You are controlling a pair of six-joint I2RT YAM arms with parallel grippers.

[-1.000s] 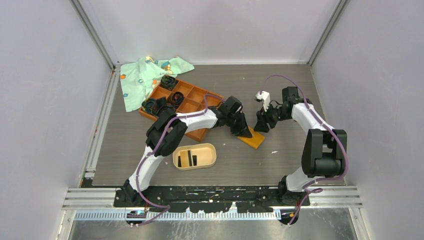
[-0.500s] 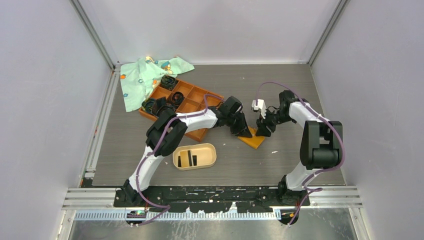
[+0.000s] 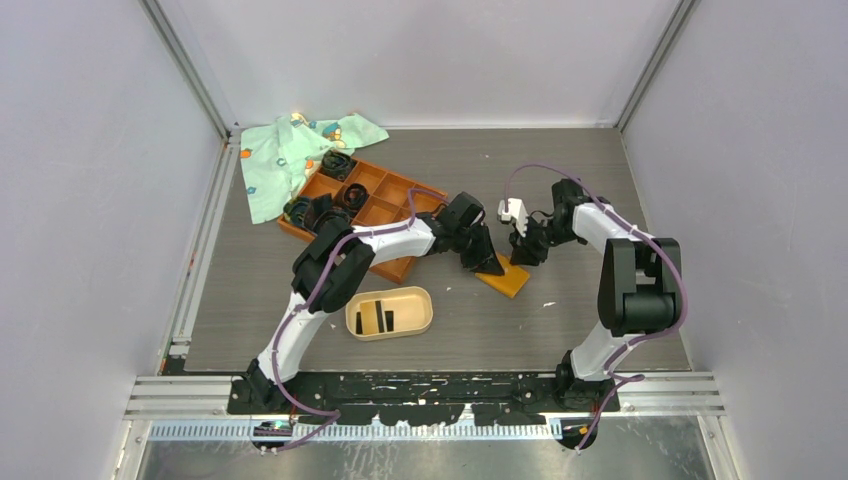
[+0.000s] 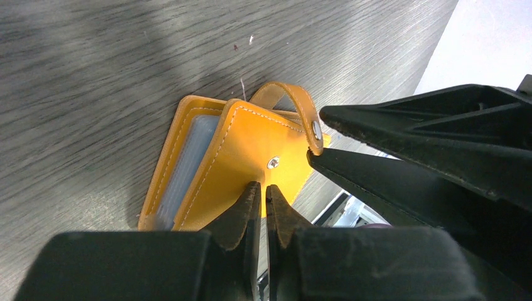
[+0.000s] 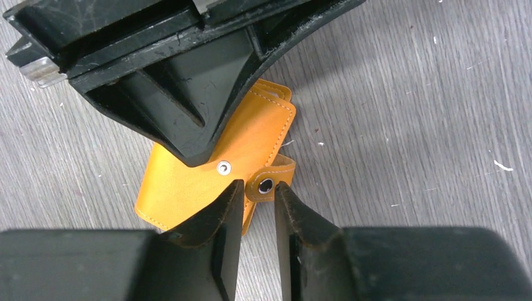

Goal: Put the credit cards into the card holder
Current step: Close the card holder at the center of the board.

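Observation:
The orange wallet lies right of centre, its cover partly lifted over blue-grey sleeves. My left gripper is shut, its tips pressing on the cover. The right gripper is closing on the wallet's snap strap, one fingertip on each side; it also shows from above. The beige card holder sits near the front, apart from both grippers. Dark credit cards stand inside it.
An orange grid tray with black coiled bands sits at the back left, under my left arm. A green patterned cloth lies beyond it. Grey walls close in the table on three sides.
The right gripper has moved left and down to the wallet and narrowed its jaws onto the snap strap. The left gripper has stayed on the wallet cover.

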